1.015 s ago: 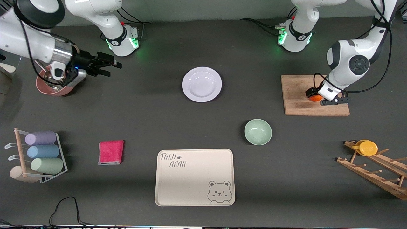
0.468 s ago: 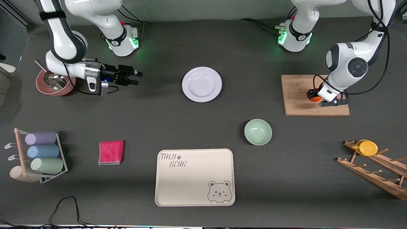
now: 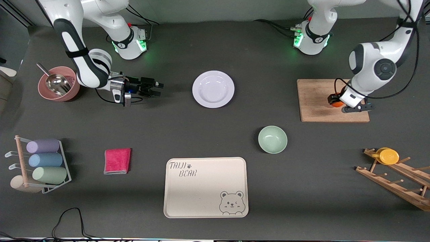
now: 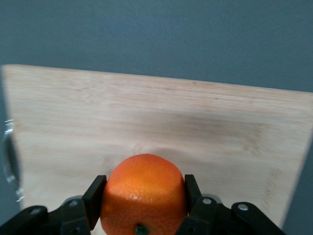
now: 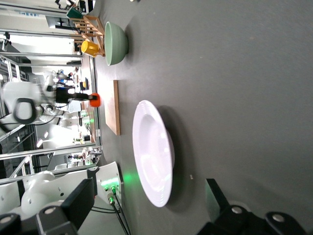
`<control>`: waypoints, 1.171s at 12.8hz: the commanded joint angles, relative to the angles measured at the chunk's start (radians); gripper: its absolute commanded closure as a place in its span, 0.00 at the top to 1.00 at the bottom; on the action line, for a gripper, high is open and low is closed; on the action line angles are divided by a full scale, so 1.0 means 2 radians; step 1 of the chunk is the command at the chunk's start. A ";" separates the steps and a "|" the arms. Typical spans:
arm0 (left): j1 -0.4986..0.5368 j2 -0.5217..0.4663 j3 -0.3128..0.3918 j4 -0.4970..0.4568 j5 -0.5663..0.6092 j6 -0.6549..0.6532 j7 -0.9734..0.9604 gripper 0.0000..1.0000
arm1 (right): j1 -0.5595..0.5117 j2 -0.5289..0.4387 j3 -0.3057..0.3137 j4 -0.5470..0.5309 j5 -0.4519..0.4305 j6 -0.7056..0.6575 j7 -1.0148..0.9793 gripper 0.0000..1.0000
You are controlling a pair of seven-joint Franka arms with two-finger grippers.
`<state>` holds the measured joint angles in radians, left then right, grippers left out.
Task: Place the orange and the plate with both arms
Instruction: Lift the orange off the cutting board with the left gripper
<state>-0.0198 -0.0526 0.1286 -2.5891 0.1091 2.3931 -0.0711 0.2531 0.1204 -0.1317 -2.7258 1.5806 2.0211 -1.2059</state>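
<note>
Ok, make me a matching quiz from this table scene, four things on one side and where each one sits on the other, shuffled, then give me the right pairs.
Things:
1. small round bright-orange orange
2. round white plate
3. metal scoop
4. yellow mug

Places:
A. on the wooden peg rack
B. in the pink bowl
C. between the left gripper's fingers, over the wooden cutting board
D. on the dark table, with the open right gripper beside it

Pairs: 1-C, 2-D, 3-B, 4-A
</note>
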 commanded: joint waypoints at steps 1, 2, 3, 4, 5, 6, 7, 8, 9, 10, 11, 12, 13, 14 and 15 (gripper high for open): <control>-0.005 -0.082 -0.008 0.079 0.002 -0.180 -0.008 0.00 | 0.011 0.034 -0.001 0.006 0.038 -0.003 -0.034 1.00; -0.005 -0.091 -0.011 0.121 0.001 -0.240 -0.007 0.00 | 0.012 0.046 -0.001 0.006 0.041 -0.011 -0.036 1.00; -0.005 -0.096 -0.014 0.167 0.001 -0.302 -0.007 0.00 | 0.012 0.059 -0.002 0.006 0.042 -0.032 -0.036 1.00; -0.005 -0.096 -0.024 0.223 -0.002 -0.368 -0.007 0.00 | 0.011 0.069 -0.002 0.006 0.042 -0.047 -0.037 1.00; -0.005 -0.094 -0.034 0.280 -0.002 -0.427 -0.007 0.00 | 0.011 0.075 -0.002 0.006 0.042 -0.049 -0.036 1.00; -0.007 -0.091 -0.040 0.333 -0.002 -0.483 -0.007 0.00 | 0.012 0.079 -0.002 0.006 0.042 -0.048 -0.036 1.00; -0.010 -0.088 -0.048 0.381 -0.009 -0.531 -0.007 0.00 | 0.012 0.082 -0.002 0.006 0.041 -0.048 -0.036 1.00; -0.011 -0.085 -0.051 0.417 -0.022 -0.565 -0.008 0.00 | 0.012 0.088 -0.001 0.006 0.040 -0.048 -0.037 1.00; -0.011 -0.077 -0.054 0.444 -0.037 -0.583 -0.009 0.00 | 0.012 0.090 -0.001 0.006 0.040 -0.048 -0.037 1.00; -0.012 -0.067 -0.059 0.458 -0.057 -0.586 -0.023 0.00 | 0.012 0.094 -0.001 0.006 0.040 -0.048 -0.037 1.00; -0.012 -0.054 -0.077 0.464 -0.077 -0.578 -0.058 0.00 | 0.012 0.096 -0.001 0.006 0.040 -0.048 -0.037 1.00; -0.014 -0.034 -0.106 0.476 -0.103 -0.564 -0.110 0.00 | 0.012 0.096 0.000 0.006 0.040 -0.048 -0.037 0.95; -0.015 -0.011 -0.147 0.491 -0.112 -0.546 -0.172 0.00 | 0.012 0.096 0.000 0.007 0.040 -0.048 -0.037 0.84; -0.015 0.015 -0.190 0.501 -0.114 -0.519 -0.238 0.00 | 0.012 0.096 0.000 0.007 0.040 -0.047 -0.038 0.72; -0.016 0.038 -0.233 0.507 -0.114 -0.490 -0.297 0.00 | 0.012 0.096 0.000 0.007 0.039 -0.047 -0.039 0.62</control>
<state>-0.0399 -0.0932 -0.2075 -1.6652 -0.1123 1.3704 -0.4541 0.2645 0.2947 -0.1294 -2.7202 1.6309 1.9370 -1.2464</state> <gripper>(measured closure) 0.304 0.172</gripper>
